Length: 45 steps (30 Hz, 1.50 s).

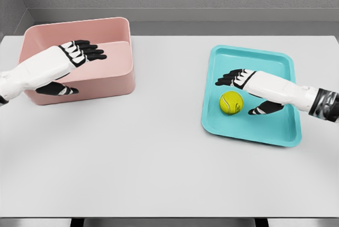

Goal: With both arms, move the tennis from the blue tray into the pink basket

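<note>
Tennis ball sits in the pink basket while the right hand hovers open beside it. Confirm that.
Wrong on the container: the head view shows the tennis ball in the blue tray, not the pink basket. The right hand does hover open beside it.

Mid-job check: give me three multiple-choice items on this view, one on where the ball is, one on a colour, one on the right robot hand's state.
1. Where is the tennis ball?
A. in the blue tray
B. in the pink basket
C. on the bare table

2. What colour is the ball?
A. orange
B. yellow-green
C. white

3. The right robot hand is:
A. clamped on the ball
B. out of view
C. open, beside the ball

Key: 1 A, it sits on the tray floor; 2 B, its felt shows yellow-green; 3 C, fingers are spread and holding nothing.
</note>
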{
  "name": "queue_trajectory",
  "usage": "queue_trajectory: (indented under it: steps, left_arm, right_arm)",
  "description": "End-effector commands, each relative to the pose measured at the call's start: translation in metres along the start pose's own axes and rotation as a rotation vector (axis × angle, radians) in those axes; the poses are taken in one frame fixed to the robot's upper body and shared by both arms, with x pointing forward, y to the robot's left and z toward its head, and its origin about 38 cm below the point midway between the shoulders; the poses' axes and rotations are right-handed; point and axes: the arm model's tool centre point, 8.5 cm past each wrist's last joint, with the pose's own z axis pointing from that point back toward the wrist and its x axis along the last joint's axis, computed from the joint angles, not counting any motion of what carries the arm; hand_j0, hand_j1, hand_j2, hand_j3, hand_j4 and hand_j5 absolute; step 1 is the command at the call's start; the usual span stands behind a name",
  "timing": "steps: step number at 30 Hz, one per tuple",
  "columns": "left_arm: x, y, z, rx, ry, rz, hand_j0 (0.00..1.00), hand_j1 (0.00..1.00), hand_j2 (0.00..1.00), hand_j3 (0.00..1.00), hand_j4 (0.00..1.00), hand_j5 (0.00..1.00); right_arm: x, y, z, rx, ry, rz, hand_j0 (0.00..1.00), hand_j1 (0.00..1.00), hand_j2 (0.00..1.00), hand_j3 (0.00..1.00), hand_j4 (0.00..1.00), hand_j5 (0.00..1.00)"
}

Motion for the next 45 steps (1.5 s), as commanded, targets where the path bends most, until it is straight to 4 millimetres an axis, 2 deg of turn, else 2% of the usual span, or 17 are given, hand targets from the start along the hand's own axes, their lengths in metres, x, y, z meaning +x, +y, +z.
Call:
queue_trajectory:
  steps: [1,10,18,22,32,38,45]
  left_arm:
    - [0.001,0.001,0.0,0.0,-0.004,0.002,1.0,1.0,1.0,1.0,1.0,1.0]
    - [0.005,-0.001,-0.002,-0.028,-0.018,0.001,1.0,1.0,1.0,1.0,1.0,1.0]
    - [0.005,-0.002,-0.002,-0.03,-0.017,0.003,1.0,1.0,1.0,1.0,1.0,1.0]
    - [0.005,-0.003,-0.002,-0.039,-0.016,0.003,1.0,1.0,1.0,1.0,1.0,1.0]
    - [0.006,-0.004,-0.002,-0.041,-0.018,0.006,1.0,1.0,1.0,1.0,1.0,1.0]
    - [0.006,-0.004,-0.002,-0.047,-0.018,0.005,1.0,1.0,1.0,1.0,1.0,1.0]
    - [0.006,-0.004,-0.002,-0.047,-0.018,0.005,1.0,1.0,1.0,1.0,1.0,1.0]
  right_arm:
    - [-0.005,0.004,0.0,0.001,0.016,-0.014,1.0,1.0,1.0,1.0,1.0,1.0]
    - [-0.005,0.004,-0.002,0.003,0.012,-0.012,1.0,1.0,1.0,1.0,1.0,1.0]
    - [-0.004,0.014,-0.017,0.028,-0.001,-0.022,1.0,1.0,1.0,1.0,1.0,1.0]
    - [-0.014,0.019,-0.013,0.035,0.03,-0.038,1.0,1.0,1.0,1.0,1.0,1.0]
    - [-0.014,0.017,-0.013,0.031,0.029,-0.036,0.97,0.97,0.97,0.97,0.97,0.97]
    - [-0.014,0.024,-0.021,0.047,0.022,-0.058,0.97,0.97,0.97,0.97,0.97,0.97]
    - [-0.016,0.024,-0.02,0.046,0.028,-0.059,0.98,0.98,0.98,0.98,0.98,0.98]
